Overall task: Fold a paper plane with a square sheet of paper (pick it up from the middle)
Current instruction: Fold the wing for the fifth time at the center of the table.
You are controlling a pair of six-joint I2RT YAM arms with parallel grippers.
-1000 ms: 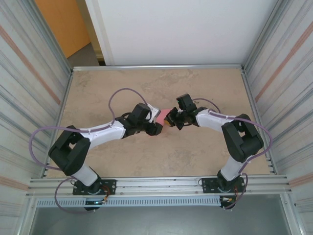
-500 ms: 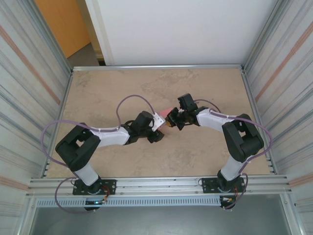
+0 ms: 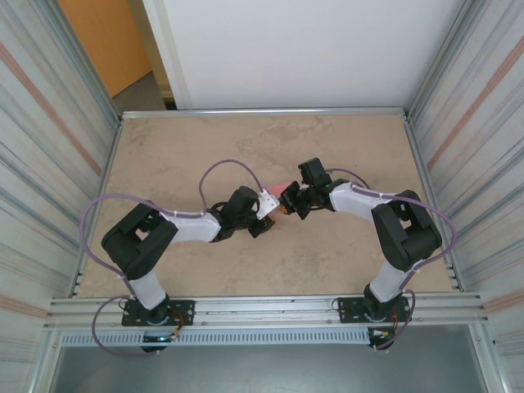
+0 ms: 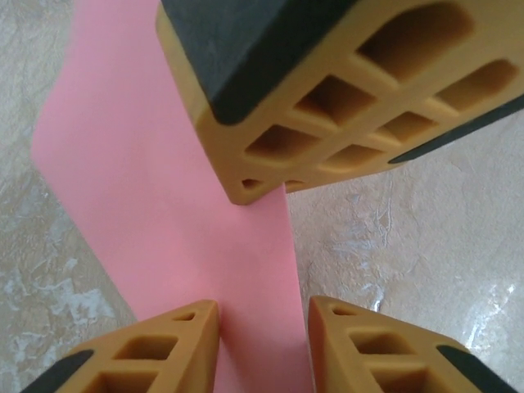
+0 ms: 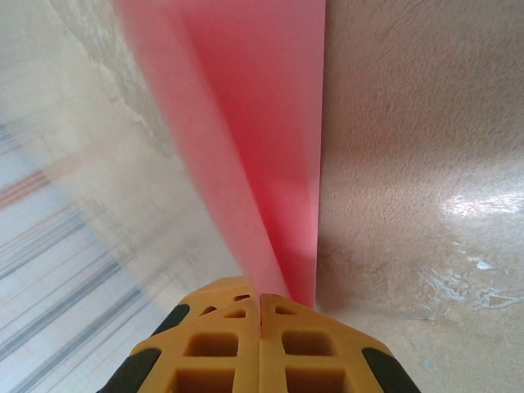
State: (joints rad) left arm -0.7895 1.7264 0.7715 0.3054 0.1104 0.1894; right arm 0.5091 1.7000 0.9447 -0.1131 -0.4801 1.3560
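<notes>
Left gripper (image 4: 260, 319) is being moved closer and narrowed, paper (image 4: 147, 180) between its parted jaws | paper is being pinched by right gripper (image 5: 260, 304) | risk: sheet being torn or skewed if both pull apart

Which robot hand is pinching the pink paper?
The right gripper: its fingers are pressed together on the paper. The left gripper has its fingers apart around it.
</notes>
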